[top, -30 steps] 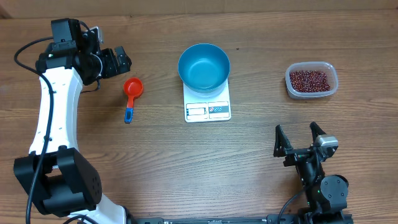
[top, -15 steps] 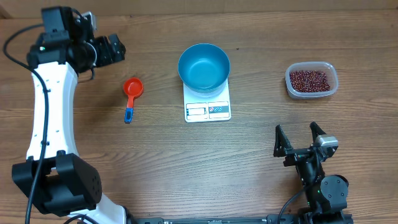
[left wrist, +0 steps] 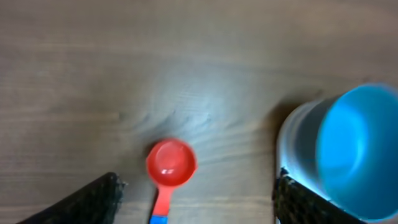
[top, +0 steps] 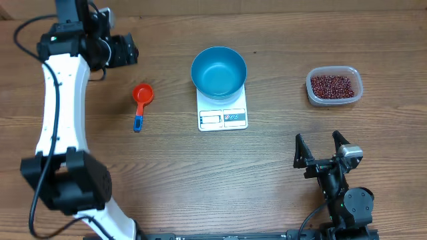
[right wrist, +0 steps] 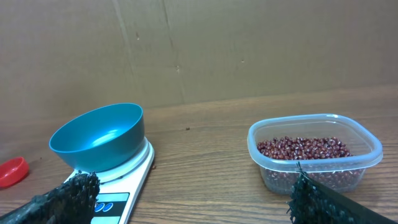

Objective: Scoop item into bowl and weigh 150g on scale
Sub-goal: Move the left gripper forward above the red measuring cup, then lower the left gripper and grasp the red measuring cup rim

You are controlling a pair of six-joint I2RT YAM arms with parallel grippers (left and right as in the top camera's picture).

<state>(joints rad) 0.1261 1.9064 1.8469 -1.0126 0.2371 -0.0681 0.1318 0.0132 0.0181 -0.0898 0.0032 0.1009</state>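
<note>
The blue bowl [top: 219,72] stands empty on the white scale [top: 223,119]. The red-brown beans [top: 331,85] fill a clear tub [top: 333,102], well off to the right.

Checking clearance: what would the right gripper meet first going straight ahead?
Likely the clear tub holding the beans: the right gripper lines up with its left end, though height is unclear.

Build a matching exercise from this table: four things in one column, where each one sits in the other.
Things
1. bowl
2. scoop
3. beans
4. scale

Places
A. in the clear tub
B. lying alone, left of the scale
C. under the bowl
D. on top of the scale

Pairs: 1-D, 2-B, 3-A, 4-C
</note>
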